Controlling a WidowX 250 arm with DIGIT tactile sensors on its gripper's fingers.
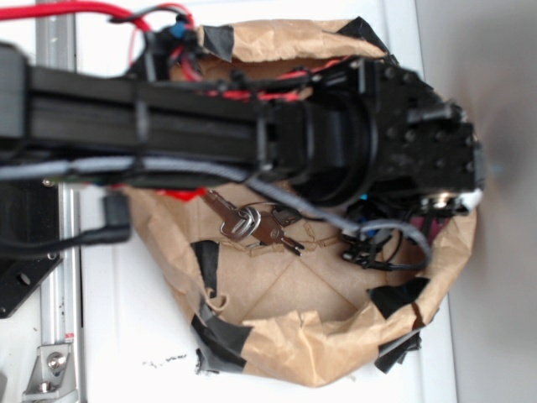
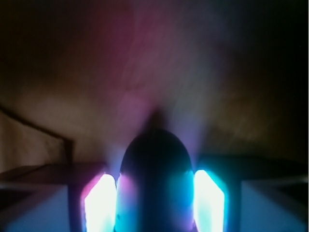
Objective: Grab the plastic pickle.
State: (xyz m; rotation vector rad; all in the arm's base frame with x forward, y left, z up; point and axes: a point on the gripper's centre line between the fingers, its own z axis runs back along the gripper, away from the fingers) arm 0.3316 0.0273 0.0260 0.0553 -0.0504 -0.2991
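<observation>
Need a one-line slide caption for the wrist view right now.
Dark rounded pickle sits between the gripper's two glowing fingers.

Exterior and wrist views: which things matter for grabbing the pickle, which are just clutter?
Job:
- pickle, dark rounded piece sitting between the glowing fingers in the wrist view; hidden under the arm in the exterior view
- gripper, fingers close on either side of the pickle

Lying about:
- keys on the floor of the bin
- paper bin, taped, holding everything

pickle point(image 2: 155, 179): 1 | key bunch point(image 1: 256, 222): 1 | paper bag point(image 1: 336, 344): 1 | glowing fingers point(image 2: 100, 205): 2
</observation>
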